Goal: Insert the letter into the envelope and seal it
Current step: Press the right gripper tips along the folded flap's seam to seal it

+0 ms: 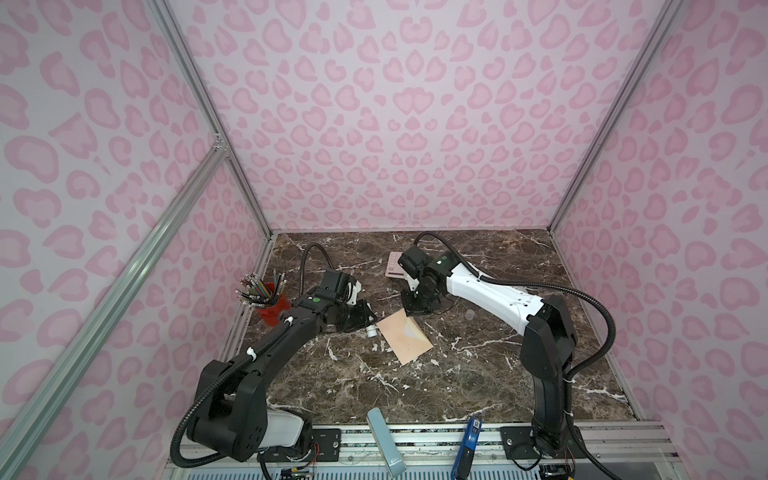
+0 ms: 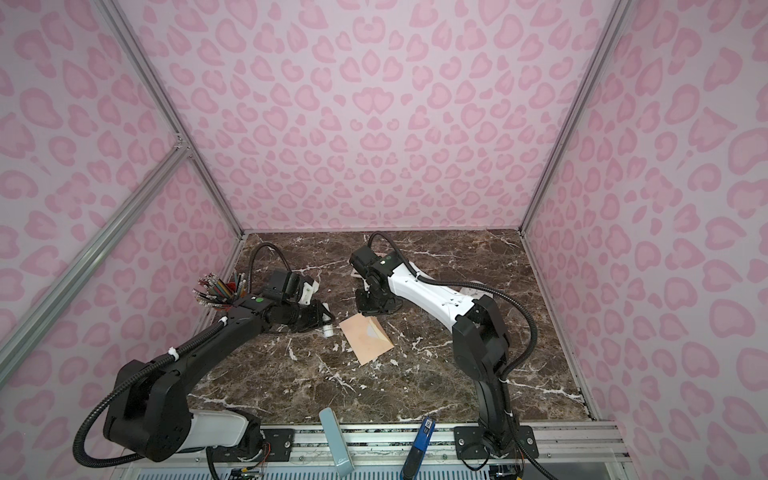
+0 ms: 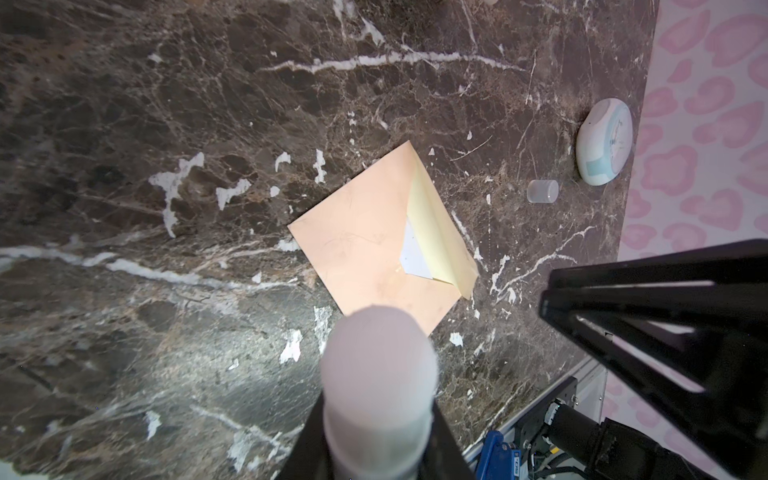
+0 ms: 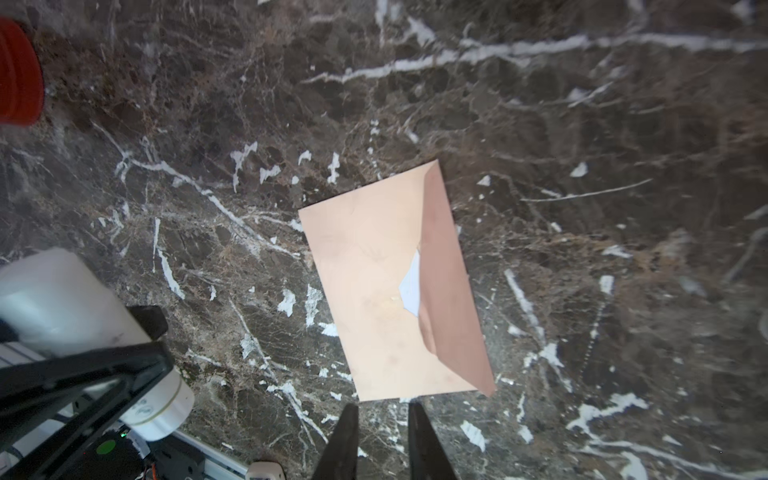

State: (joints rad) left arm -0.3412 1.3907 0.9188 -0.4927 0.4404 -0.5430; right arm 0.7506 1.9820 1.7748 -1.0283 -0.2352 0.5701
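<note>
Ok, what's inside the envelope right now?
A white corner of the letter shows at the mouth of the envelope, beside its cream-lined flap. The rest is covered by the envelope's front.

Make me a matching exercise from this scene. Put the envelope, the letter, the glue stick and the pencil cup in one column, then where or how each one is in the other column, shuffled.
Things
1. envelope
2. letter
3. glue stick
4. pencil cup

States
A. held in the left gripper
B. red, upright near the left edge of the table
C. flat on the table, flap half raised, not sealed
D. white corner showing under the flap

Pairs: 1-C, 2-D, 3-A, 4-B
</note>
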